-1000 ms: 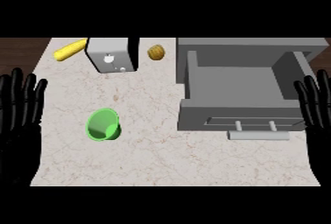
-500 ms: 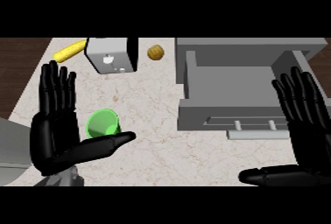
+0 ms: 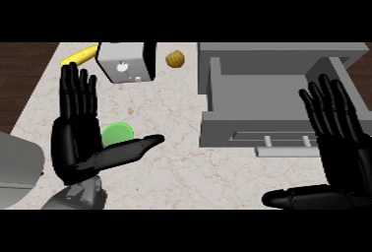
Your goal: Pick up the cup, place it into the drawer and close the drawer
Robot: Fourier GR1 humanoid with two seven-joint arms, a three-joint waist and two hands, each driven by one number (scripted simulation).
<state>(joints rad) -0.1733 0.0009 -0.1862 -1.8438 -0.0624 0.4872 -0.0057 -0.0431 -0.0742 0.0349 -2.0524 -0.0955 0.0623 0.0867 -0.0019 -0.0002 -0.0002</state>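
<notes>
Both hands are edging forward over the bench (image 3: 181, 167) since half a second ago. The green cup (image 3: 116, 133) is on the marble, partly hidden behind the left hand (image 3: 76, 142), whose fingers are spread wide, thumb out. The right hand (image 3: 341, 157), also splayed, is hovering beside the open grey drawer (image 3: 262, 103). No writing is legible.

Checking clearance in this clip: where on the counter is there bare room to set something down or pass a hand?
Bare marble lies between the left hand and the open drawer, running to the near edge. The back is crowded: a corn cob, a grey box and a small brown item. The green cup sits beside the left palm. The right hand overlaps the drawer's right side.
</notes>
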